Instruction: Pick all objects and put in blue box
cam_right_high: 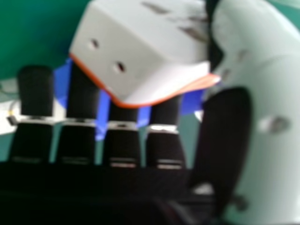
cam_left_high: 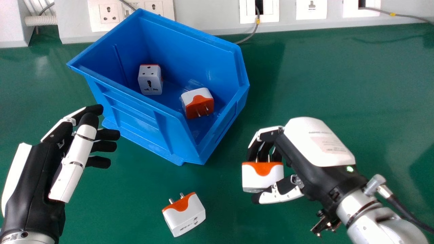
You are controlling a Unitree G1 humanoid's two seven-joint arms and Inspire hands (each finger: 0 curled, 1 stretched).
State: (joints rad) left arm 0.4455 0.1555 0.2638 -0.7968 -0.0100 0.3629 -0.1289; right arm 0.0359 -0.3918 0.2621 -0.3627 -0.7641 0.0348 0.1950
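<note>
Box [cam_left_high: 135, 122]: two plug adapters [cam_left_high: 151, 80] inside, done.
My right hand [cam_left_high: 313, 144]: curled round third adapter [cam_left_high: 262, 179], outside box, yet to go in.
Bench [cam_left_high: 332, 78]: fourth adapter [cam_left_high: 185, 216], left to pick.
My left hand [cam_left_high: 75, 149]: relaxed, near box.

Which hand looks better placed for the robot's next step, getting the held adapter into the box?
Right, most likely: the right hand already has the held adapter between its fingers and thumb, just off the right side of the blue box. The left hand is empty.
</note>
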